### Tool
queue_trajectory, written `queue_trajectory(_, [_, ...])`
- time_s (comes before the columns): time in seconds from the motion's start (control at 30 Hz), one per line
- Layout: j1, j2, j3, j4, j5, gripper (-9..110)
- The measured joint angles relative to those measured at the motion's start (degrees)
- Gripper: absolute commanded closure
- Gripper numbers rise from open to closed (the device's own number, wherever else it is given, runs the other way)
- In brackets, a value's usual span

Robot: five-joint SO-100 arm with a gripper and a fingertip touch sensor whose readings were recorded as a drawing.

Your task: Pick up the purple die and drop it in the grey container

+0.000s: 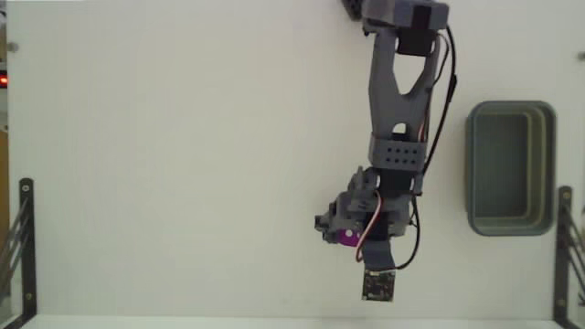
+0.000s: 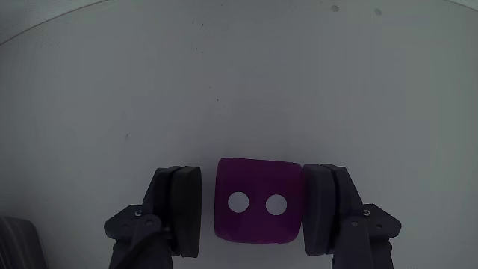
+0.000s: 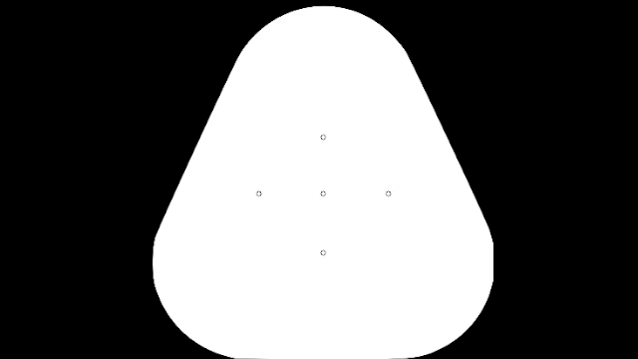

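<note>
The purple die (image 2: 258, 179) lies on the white table, two white pips facing the wrist camera. It sits between the fingers of my gripper (image 2: 252, 213). The right pad (image 2: 317, 209) touches the die's side. A thin strip of table shows between the left pad (image 2: 185, 209) and the die, so the gripper is open around it. In the fixed view the die (image 1: 347, 239) shows as a magenta spot under the gripper (image 1: 343, 236), low and right of centre. The grey container (image 1: 548, 164) stands empty at the right edge, well away from the gripper.
The wrist camera's small black circuit board (image 1: 377, 285), mounted on the gripper, shows just below it in the fixed view. Black metal brackets stand at the left edge (image 1: 20, 247) and the right edge (image 1: 567, 247). The arm (image 1: 402, 100) reaches down from the top with cables beside it.
</note>
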Motion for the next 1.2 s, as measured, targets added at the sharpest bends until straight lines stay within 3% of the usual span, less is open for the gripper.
queue_trajectory(1.2, [0.0, 0.0, 0.0, 0.0, 0.0, 33])
